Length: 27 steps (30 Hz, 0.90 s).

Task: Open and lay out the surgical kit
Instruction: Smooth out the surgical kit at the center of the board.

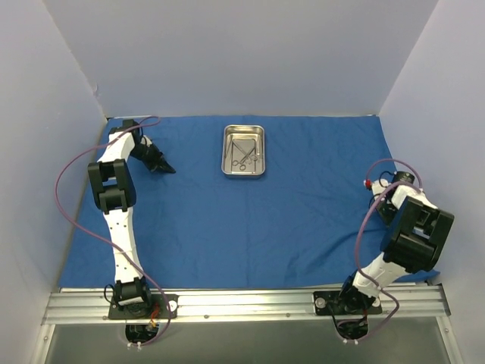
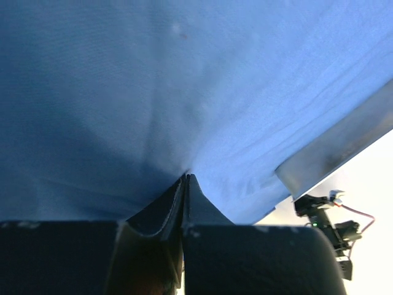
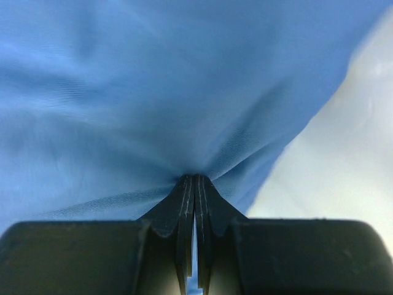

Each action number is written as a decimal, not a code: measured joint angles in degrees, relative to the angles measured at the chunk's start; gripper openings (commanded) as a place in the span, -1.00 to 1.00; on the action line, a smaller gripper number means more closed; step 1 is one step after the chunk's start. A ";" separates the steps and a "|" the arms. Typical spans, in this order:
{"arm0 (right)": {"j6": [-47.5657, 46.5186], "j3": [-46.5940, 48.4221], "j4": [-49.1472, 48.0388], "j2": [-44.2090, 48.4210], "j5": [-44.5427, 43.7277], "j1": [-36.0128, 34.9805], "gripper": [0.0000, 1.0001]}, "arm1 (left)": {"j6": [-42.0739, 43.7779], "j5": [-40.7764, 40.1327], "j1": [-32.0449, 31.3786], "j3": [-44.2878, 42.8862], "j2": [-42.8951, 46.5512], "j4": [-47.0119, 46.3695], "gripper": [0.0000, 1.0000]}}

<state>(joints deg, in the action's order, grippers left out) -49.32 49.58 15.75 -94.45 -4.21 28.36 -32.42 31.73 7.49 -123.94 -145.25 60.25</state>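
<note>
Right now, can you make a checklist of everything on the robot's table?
Surface: blue cloth spread out, slightly wrinkled.
Job's things: steel tray on the cloth toward the back, thin tools inside.
Clutter: nothing seen.
Grippers: left gripper shut, pinching the cloth; right gripper shut, pinching the cloth.
Cables: purple cables looping along both arms.
Surroundings: pale walls on three sides; metal rail in front.

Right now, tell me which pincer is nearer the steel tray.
Left. The left pincer pinches the blue cloth just left of the steel tray. The right pincer pinches the cloth at its far right edge, farther off and nearer the arm bases.
</note>
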 measured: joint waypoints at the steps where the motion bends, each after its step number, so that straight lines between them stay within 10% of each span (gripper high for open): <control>1: -0.52 -0.92 -0.59 0.81 -0.33 1.20 -1.00 | -0.13 0.24 0.09 -0.07 -0.11 0.11 -0.94; 11: 0.31 0.66 6.99 3.74 1.92 4.57 -1.00 | -0.37 2.80 0.20 -0.31 -0.94 0.90 -0.94; 19: 7.89 8.74 7.48 4.28 5.35 -6.45 -1.00 | -0.28 3.67 0.39 -2.86 -2.54 3.02 -0.94; 27: 15.96 17.66 1.16 -8.87 3.34 -7.45 -1.00 | 0.07 4.37 0.44 -2.43 -2.47 2.54 -0.93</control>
<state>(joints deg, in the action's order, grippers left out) -33.36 67.24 16.91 -103.33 -0.86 20.91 -32.36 36.10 7.92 -126.37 -147.72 62.78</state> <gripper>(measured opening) 0.026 0.040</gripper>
